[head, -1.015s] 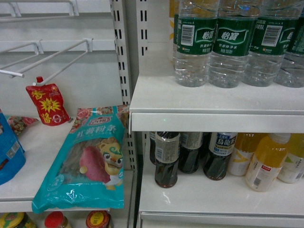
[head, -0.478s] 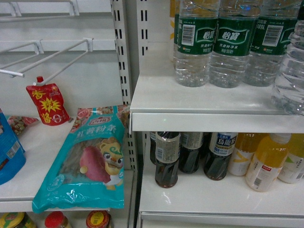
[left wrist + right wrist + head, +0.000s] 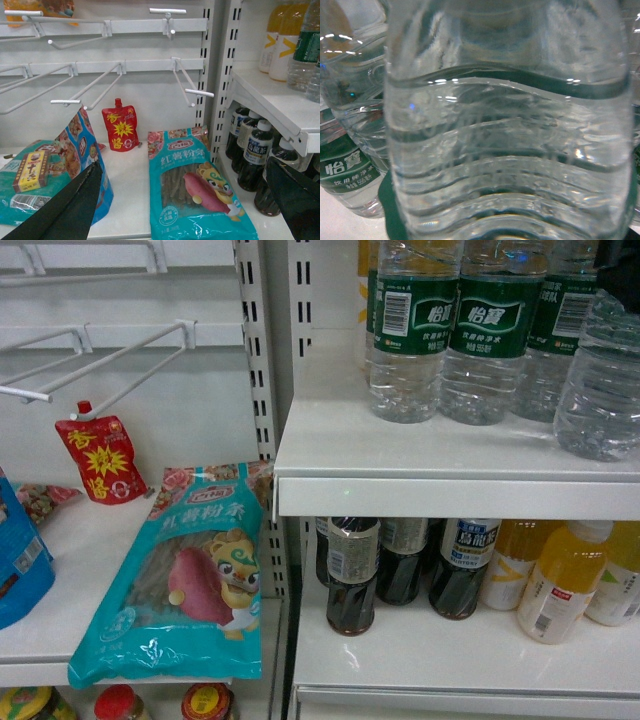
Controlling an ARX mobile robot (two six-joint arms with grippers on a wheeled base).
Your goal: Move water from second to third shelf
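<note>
Right now your clear ribbed plastic water bottle (image 3: 598,380) sits at the far right of the head view, its base lifted and tilted off the upper white shelf (image 3: 420,455), just in front of the row of upright green-labelled water bottles (image 3: 490,330). In the right wrist view that same bottle fills nearly the whole frame, pressed close to the camera; the right gripper's fingers are not visible, so you cannot tell whether the claw is clamped on it. A dark shape shows at the head view's top right corner above the bottle.

Your left gripper (image 3: 185,210) hangs with its dark fingers (image 3: 70,210) spread wide apart, holding nothing, over the teal snack bag with a cartoon sweet potato (image 3: 197,190) on the lower left shelf. Dark cola bottles (image 3: 352,575) stand under the upper shelf.
</note>
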